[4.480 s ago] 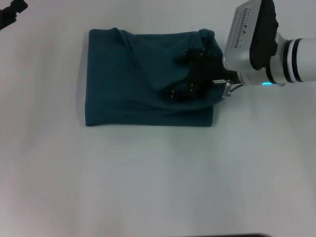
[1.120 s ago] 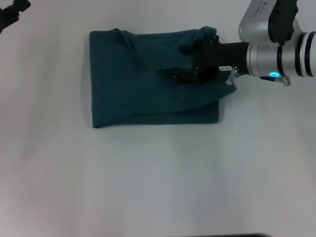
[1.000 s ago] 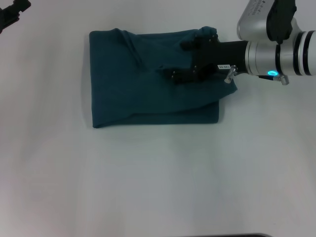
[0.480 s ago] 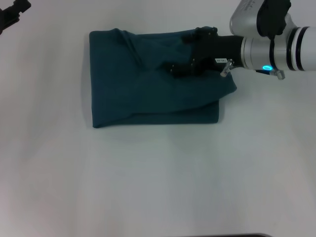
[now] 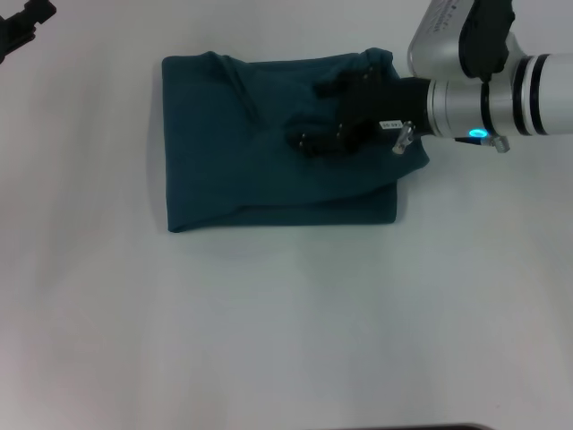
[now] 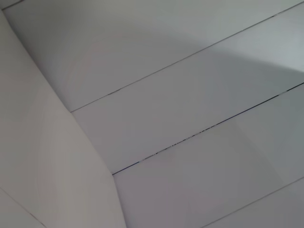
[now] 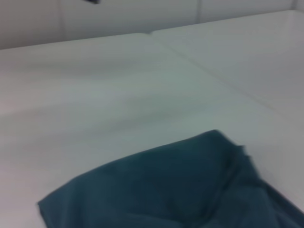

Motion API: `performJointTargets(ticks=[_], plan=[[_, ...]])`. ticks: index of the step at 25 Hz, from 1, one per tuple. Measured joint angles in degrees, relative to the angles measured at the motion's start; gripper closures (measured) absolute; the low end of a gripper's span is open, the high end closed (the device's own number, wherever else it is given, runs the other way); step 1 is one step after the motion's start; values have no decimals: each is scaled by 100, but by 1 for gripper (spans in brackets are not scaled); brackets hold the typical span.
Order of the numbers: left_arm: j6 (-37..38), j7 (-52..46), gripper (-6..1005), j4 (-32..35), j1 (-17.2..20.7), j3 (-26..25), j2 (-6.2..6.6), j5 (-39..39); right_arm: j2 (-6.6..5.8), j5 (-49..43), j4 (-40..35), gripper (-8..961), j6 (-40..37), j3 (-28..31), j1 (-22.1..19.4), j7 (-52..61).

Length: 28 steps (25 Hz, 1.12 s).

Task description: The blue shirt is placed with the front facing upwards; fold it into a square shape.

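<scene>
The right gripper [image 5: 320, 115], jaws spread apart and grasping nothing, hovers over the folded blue shirt [image 5: 242, 152] at upper centre. The left gripper [image 5: 20, 25] sits parked at far upper left; its jaw state is unclear.

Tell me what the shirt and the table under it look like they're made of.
The shirt looks like soft matte knit fabric, probably cotton: it creases and slumps into folds under the right gripper. The table looks like a smooth, hard white surface with little sheen, maybe laminate or painted board; I can't tell which.
</scene>
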Motion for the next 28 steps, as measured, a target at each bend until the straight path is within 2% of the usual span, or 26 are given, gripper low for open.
performJointTargets(ticks=[3, 5, 16, 27, 28], plan=[[-13, 5, 48, 0, -10, 1, 0, 0, -6, -9, 11, 34, -8, 17, 11, 22], [-14, 5, 48, 3, -14, 6, 0, 0, -6, 4, -8, 197, 17, 20, -9, -6], [-3, 5, 49, 88, -26, 0, 7, 0, 2, 34, -12, 426, 77, 25, -25, -27], [2, 5, 48, 88, -37, 0, 10, 0, 2, 47, -394, 907, 69, 71, -182, 10], [5, 5, 48, 88, -28, 0, 12, 0, 2, 48, -420, 914, 69, 93, -198, 14]])
